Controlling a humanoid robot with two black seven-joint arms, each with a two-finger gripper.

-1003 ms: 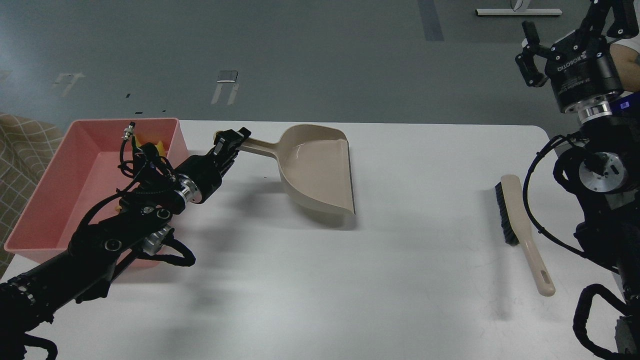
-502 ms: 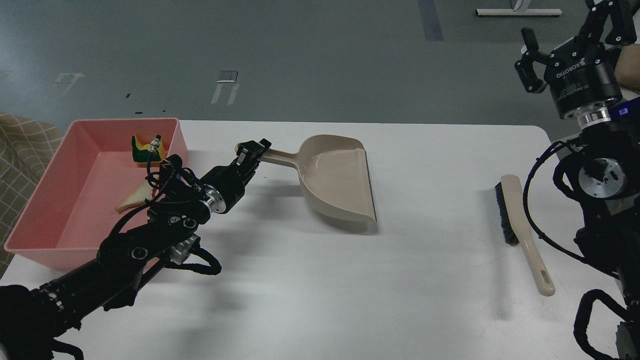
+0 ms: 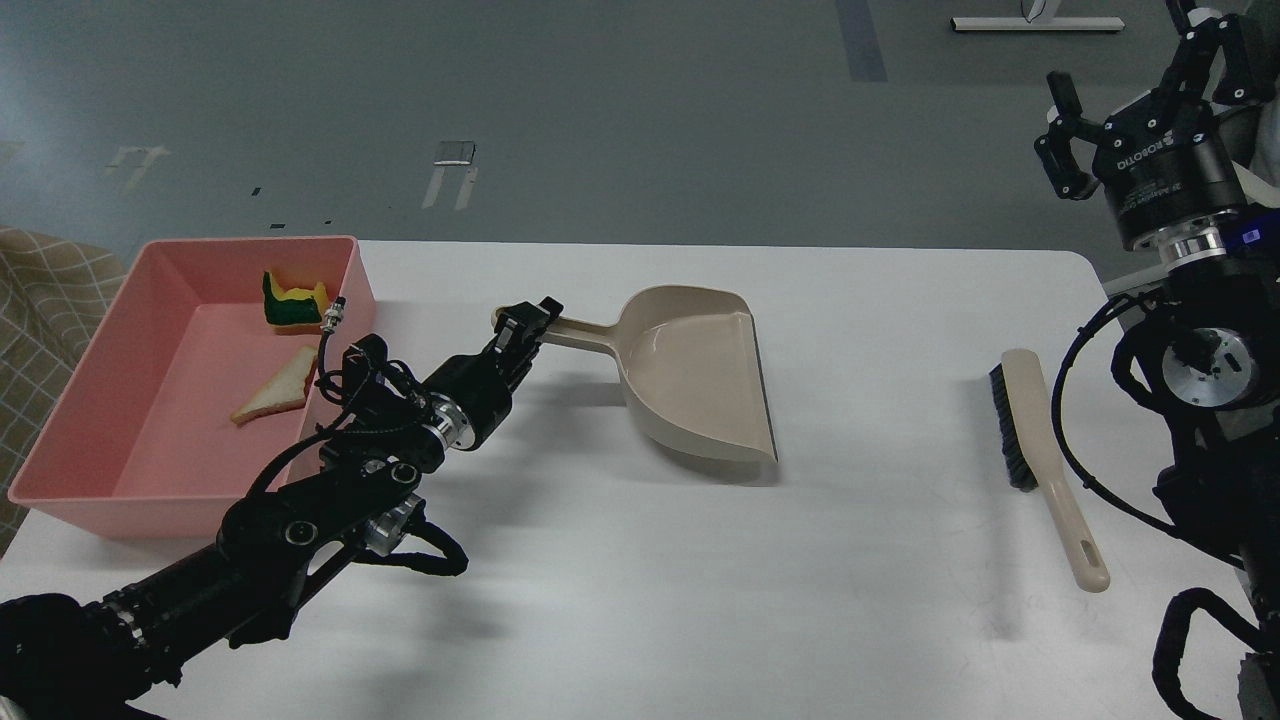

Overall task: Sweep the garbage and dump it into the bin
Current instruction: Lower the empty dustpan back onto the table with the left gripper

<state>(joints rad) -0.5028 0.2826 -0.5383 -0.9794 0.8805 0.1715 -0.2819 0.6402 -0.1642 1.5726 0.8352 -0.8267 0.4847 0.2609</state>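
The pink bin [image 3: 90,420] stands at the table's left edge. Inside it lie the white bread slice with brown crust [image 3: 277,388] and the yellow sponge piece with green backing [image 3: 291,304]. My left gripper [image 3: 527,322] is shut on the handle of the beige dustpan [image 3: 695,385], which looks empty and sits at mid-table, right of the bin. My right gripper [image 3: 1062,128] is raised at the upper right, away from the table, with its fingers apart and nothing in it.
A beige hand brush with black bristles [image 3: 1040,455] lies on the table's right side, handle toward the front. The white table [image 3: 700,580] spans the view. A checked cloth [image 3: 40,280] shows at the far left.
My left arm has moved to the right, carrying the dustpan away from the bin. The bread slice and sponge have come into view in the bin. The right arm barely moved.
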